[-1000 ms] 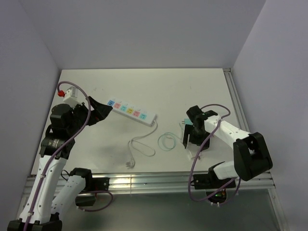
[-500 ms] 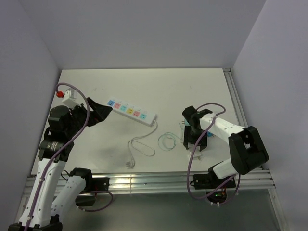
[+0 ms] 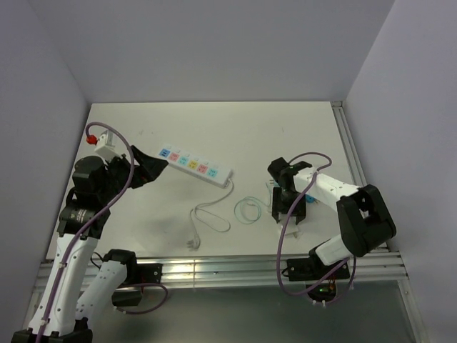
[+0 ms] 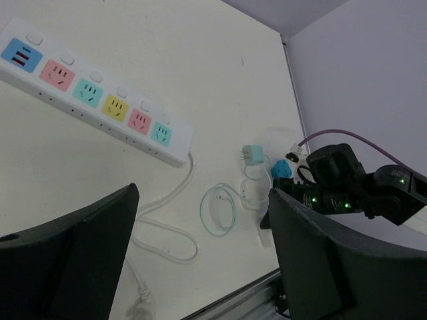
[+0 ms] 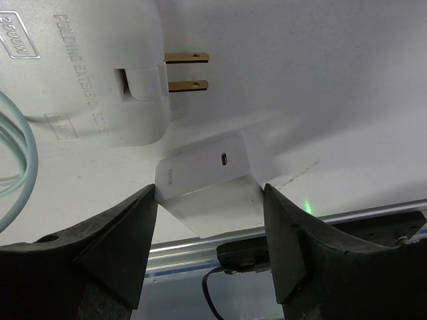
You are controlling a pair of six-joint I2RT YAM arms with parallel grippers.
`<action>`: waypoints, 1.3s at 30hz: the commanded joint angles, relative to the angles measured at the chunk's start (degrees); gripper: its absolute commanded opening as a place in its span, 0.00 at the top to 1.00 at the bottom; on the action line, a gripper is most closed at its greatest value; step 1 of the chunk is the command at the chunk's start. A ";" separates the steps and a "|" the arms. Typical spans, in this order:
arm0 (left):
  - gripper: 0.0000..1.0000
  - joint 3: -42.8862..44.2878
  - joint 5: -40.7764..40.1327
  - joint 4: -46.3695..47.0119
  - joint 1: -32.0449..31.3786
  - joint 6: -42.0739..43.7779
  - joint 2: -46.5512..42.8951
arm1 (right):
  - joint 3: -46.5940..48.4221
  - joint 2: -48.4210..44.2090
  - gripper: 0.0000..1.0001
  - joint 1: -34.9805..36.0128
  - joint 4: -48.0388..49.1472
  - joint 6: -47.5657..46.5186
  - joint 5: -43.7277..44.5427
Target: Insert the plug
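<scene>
A white power strip with coloured sockets lies at the table's middle left; it also shows in the left wrist view. My left gripper hangs open and empty just left of the strip, its fingers wide apart in the wrist view. My right gripper is down on the table at the right. In the right wrist view its fingers touch both sides of a white charger block, which lies on the table. A white adapter with two brass prongs lies just beyond it.
The strip's white cord loops toward the near edge and ends in a plug. A teal cable coil and a teal plug lie left of the right gripper. The metal rail runs along the near edge.
My right gripper has turned a little over the charger block. The left arm has barely moved.
</scene>
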 commanded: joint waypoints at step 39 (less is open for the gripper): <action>0.34 1.05 13.73 4.24 -0.06 0.09 0.00 | -0.12 -4.82 0.21 0.98 0.17 0.04 -0.58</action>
